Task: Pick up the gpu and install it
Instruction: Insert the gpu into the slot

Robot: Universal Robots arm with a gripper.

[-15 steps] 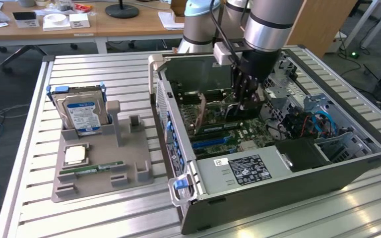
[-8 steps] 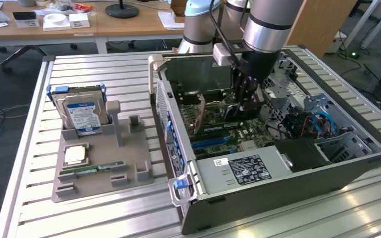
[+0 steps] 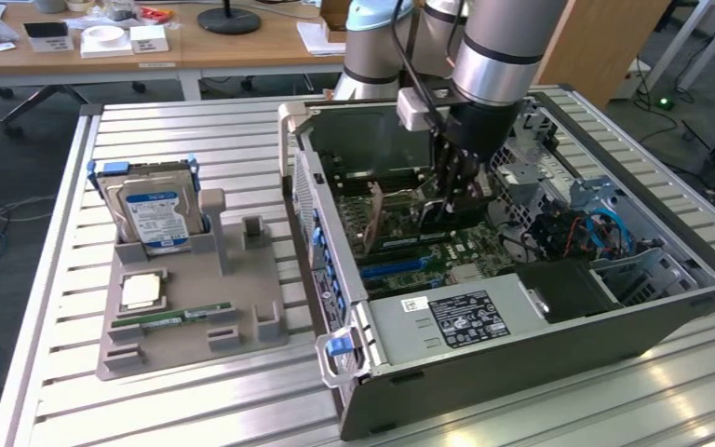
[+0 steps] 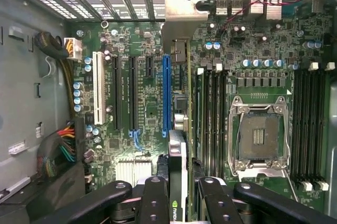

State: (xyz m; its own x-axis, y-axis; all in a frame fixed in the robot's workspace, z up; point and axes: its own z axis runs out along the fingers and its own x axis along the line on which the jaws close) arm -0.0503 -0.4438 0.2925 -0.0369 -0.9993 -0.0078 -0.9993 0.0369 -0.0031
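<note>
The gpu [image 4: 178,150] is a thin dark card seen edge-on, with its silvery bracket [image 4: 181,16] at the end toward the case's rear slot openings. My gripper [image 4: 181,195] is shut on it, with black fingers [image 4: 154,203] on either side of the card. The card hangs over the motherboard [image 4: 142,34], right beside the long blue slot [image 4: 166,95] on the side nearer the CPU socket. In the exterior view, the gripper [image 3: 457,200] reaches down into the open computer case [image 3: 655,307] with the card [image 3: 436,216] between its fingers.
Memory slots [image 4: 210,113] and the bare CPU socket [image 4: 260,137] lie close beside the card. Cable bundles [image 4: 60,145] sit at the case wall. Outside the case, a grey fixture [image 3: 246,335] holds a hard drive [image 3: 153,209], a processor [image 3: 141,291] and a green memory stick [image 3: 171,317].
</note>
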